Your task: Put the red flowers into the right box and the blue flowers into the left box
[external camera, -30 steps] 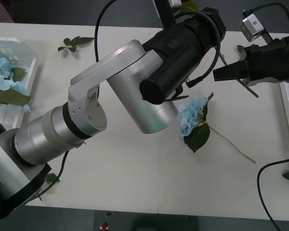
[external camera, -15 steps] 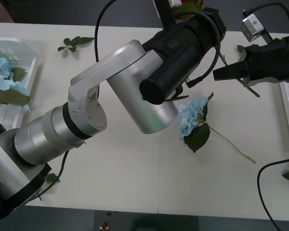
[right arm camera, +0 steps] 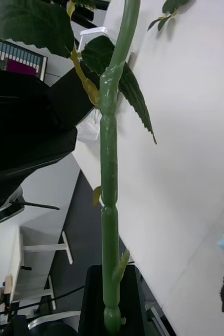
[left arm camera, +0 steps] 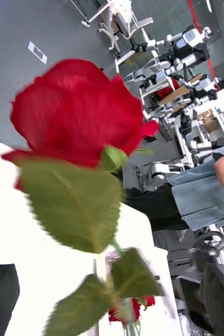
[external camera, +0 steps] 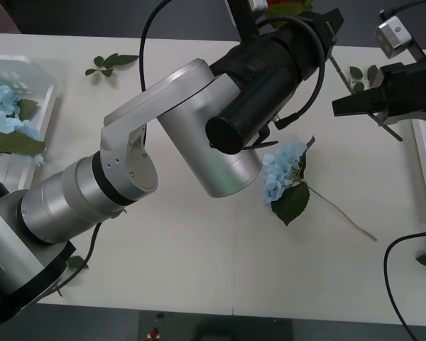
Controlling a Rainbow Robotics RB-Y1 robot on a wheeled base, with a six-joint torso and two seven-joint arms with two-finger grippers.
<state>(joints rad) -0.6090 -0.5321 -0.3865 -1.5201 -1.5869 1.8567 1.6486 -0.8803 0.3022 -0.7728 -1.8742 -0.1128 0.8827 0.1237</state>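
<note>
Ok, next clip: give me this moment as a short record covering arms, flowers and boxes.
right gripper: fingers shut on the green stem of a red flower, above the table near its far right
left gripper: reached across to the far edge, fingers open, the bloom close before it
loose blue flower: one, lying mid-table
left box: holds blue flowers
right box: rim at the right edge, something red inside
</note>
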